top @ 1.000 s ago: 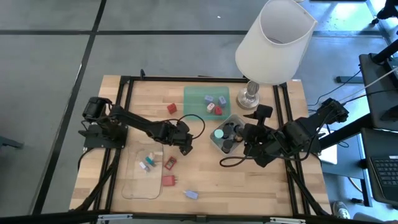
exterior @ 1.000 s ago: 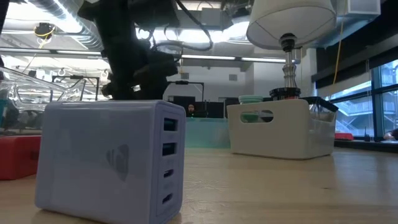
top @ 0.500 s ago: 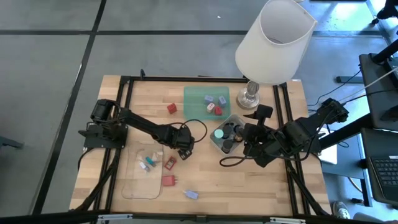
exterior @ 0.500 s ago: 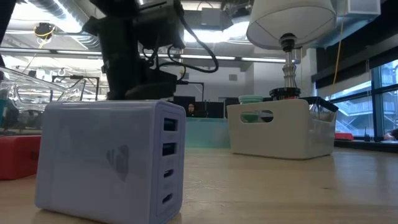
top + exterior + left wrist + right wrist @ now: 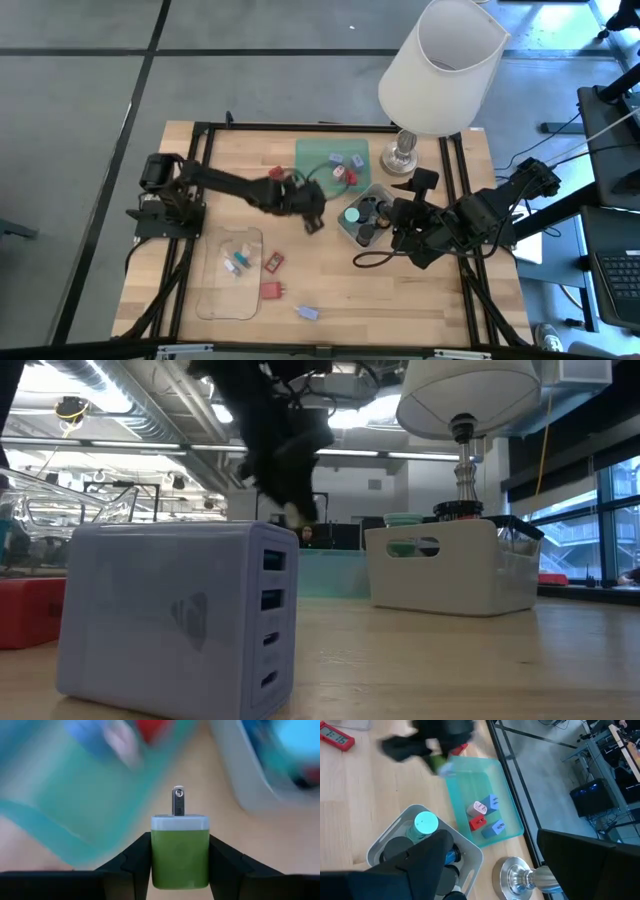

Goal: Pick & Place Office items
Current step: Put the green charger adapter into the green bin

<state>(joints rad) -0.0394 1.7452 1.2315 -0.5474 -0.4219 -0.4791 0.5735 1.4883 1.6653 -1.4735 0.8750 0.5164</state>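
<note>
My left gripper (image 5: 313, 218) hangs above the bare table between the green tray (image 5: 318, 150) and the grey bin (image 5: 380, 190), shut on a small green charger plug (image 5: 180, 855) with a white top and a metal prong. It also shows in the low view (image 5: 290, 510). My right gripper (image 5: 405, 210) waits open beside the grey bin, which holds a teal disc (image 5: 351, 214) and black caps. The green tray holds blue-grey pieces and a red block (image 5: 479, 822). A blue-grey charger (image 5: 307, 312) lies near the front edge. My left gripper pinches the green plug by its two opposite side faces (image 5: 156, 857) between the two fingers (image 5: 132, 860). The plug's white prong end (image 5: 178, 802) points away from the gripper. The plug is lifted clear of the table.
A clear tray (image 5: 215, 295) at the front left holds small pieces. A red card (image 5: 273, 262) and a red block (image 5: 271, 291) lie beside it, and another red block (image 5: 277, 173) just left of the green tray. The lamp (image 5: 440, 65) overhangs the far right corner.
My left gripper has gone up and toward the table's far right, from beside the clear tray toward the green tray and the grey bin, and has shut on the green plug, which has come along clear of the table.
</note>
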